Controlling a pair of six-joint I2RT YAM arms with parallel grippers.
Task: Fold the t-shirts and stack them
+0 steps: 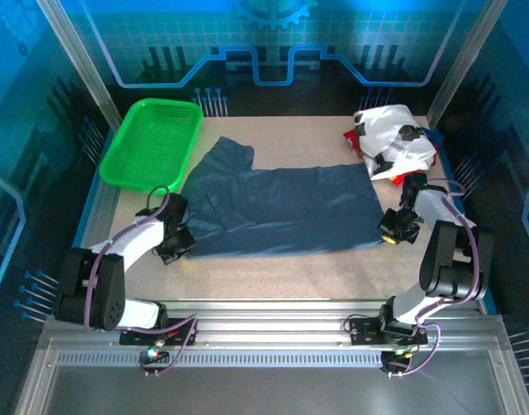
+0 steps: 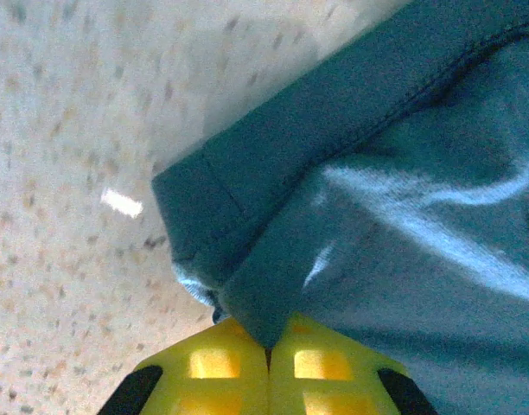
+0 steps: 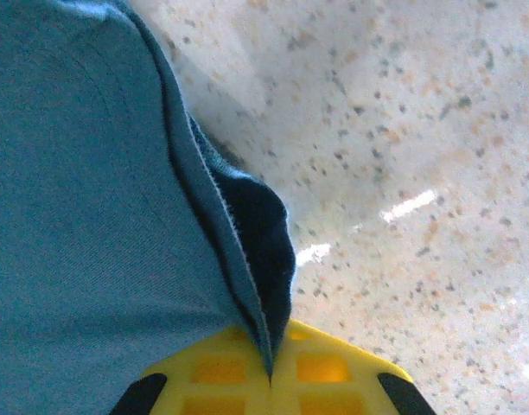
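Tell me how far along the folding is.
Done: little. The blue shirt lies flat on the table, folded in half lengthwise, and nothing is stacked. In hand: the left gripper and right gripper are each shut on its near edge, one at each end, likely for the next fold. Left: finish folding it, then the white shirts crumpled at the far right, and stack.

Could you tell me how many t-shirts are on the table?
2 at least: the blue t-shirt lying mid-table, and a crumpled white-and-red heap far right, which may hide more.

High rear view over table, wrist views close on shared t-shirt
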